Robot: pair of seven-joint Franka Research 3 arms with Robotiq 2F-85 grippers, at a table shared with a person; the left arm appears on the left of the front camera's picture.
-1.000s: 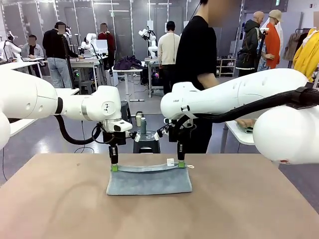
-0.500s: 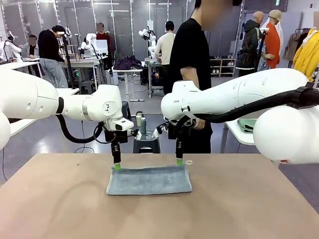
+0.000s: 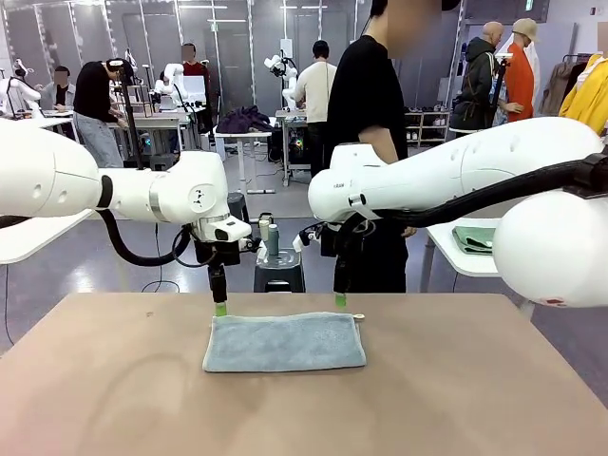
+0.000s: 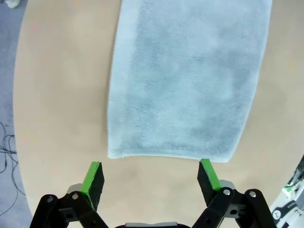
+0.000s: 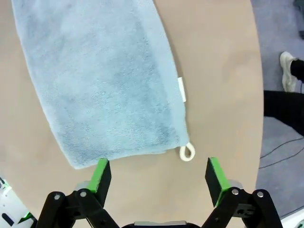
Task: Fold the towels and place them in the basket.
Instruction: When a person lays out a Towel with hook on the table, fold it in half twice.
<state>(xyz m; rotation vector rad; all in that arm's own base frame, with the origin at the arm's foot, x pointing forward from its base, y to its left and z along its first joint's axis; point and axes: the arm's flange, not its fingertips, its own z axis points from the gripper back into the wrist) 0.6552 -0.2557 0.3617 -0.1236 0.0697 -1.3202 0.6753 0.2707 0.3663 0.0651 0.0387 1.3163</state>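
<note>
The left hand (image 3: pixel 220 309) and right hand (image 3: pixel 340 300) hang fingers-down from bent wrists just above the far edge of the folded blue-grey towel (image 3: pixel 285 342), which lies flat mid-worktop (image 3: pixel 114 399); neither touches it. From the left wrist, that hand's green pads (image 4: pixel 93 176) stand wide apart and empty, just off the towel's edge. From the right wrist, the pads stand equally apart, with the towel's corner loop (image 5: pixel 186 152) just ahead of the gap and the white label (image 5: pixel 182 89) beyond it.

In the left wrist view the towel (image 4: pixel 180 80) ran off the top edge, its far end cut away, and likewise in the right wrist view. The white label (image 5: pixel 182 89) on the towel's long side showed edge-on, print unreadable. Past that side of the towel, a person's shoe (image 5: pixel 287 71) and dark leg (image 5: pixel 283 110) were cut by the right edge.
</note>
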